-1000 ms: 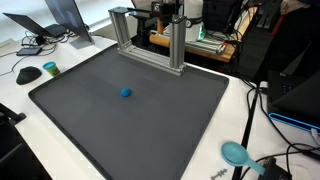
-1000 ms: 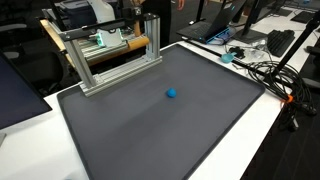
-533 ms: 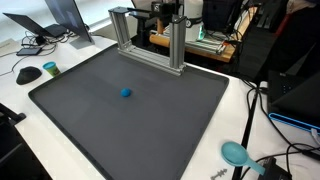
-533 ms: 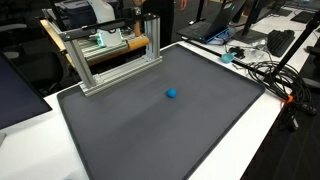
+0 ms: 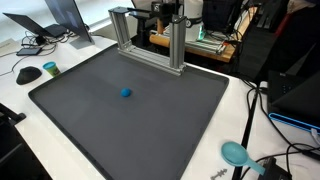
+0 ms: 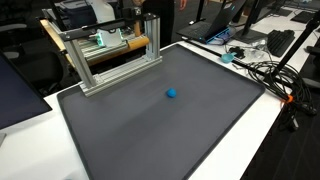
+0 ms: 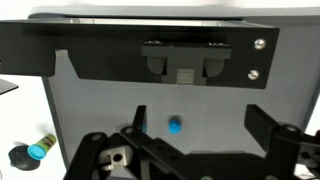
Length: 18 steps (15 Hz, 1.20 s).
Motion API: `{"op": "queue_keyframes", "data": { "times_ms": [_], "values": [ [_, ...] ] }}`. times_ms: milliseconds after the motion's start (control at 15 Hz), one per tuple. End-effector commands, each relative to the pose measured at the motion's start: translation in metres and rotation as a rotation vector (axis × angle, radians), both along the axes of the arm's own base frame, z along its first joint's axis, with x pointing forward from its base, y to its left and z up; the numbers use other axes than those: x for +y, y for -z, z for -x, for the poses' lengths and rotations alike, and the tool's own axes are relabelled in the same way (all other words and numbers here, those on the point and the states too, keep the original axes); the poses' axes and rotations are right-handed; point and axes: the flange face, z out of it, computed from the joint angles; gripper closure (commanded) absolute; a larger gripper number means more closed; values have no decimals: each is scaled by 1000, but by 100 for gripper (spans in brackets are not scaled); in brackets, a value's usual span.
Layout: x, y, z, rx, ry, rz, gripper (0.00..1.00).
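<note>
**Operator:** Exterior views, item by item. Where is the ball?

**Technician:** In an exterior view the ball [image 5: 125, 93], small and blue, lies alone on the dark mat [image 5: 150, 130], roughly at the mat's middle. The mat covers most of a white table [image 5: 18, 98]. A metal frame [image 5: 148, 40] stands upright on the mat's far edge, well apart from the ball. A teal scoop [image 5: 236, 152] lies on the table off the mat's near corner, beside cables [image 5: 255, 110].

**Operator:** Continue with the exterior views.

**Technician:** In an exterior view the ball [image 6: 172, 94] rests on the open mat [image 6: 150, 135] with nothing touching it. The frame [image 6: 110, 55] runs along the mat's far edge. A bundle of cables [image 6: 268, 72] lies on the table beyond the mat's side. The gripper cannot be made out in either exterior view.

**Operator:** Wrist view. State of the tool?

**Technician:** The gripper [image 7: 203, 125] is released. Its two fingers [image 7: 265, 120] stand wide apart and grasp nothing. The ball [image 7: 175, 125] shows on the grey mat [image 7: 100, 105] in the gap between them, nearer the finger at the picture's left side and touching neither. A black bar [image 7: 150, 50] spans the top of the picture beyond the ball. A small teal thing [image 7: 38, 150] lies off the mat at the lower corner
</note>
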Motion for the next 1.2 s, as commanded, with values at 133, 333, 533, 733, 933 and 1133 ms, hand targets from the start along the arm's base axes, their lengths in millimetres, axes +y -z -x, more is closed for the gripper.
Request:
{"op": "queue_keyframes", "data": {
  "times_ms": [133, 333, 533, 733, 933, 1133],
  "values": [
    [-29, 29, 13, 42, -100, -153, 0],
    [-31, 46, 19, 77, -113, -178, 0],
    [-30, 57, 24, 70, -83, -155, 0],
    [-31, 58, 16, 81, -81, -143, 0],
    [-30, 59, 18, 72, -80, -141, 0],
    [-29, 58, 18, 71, -87, -149, 0]
  ]
}}
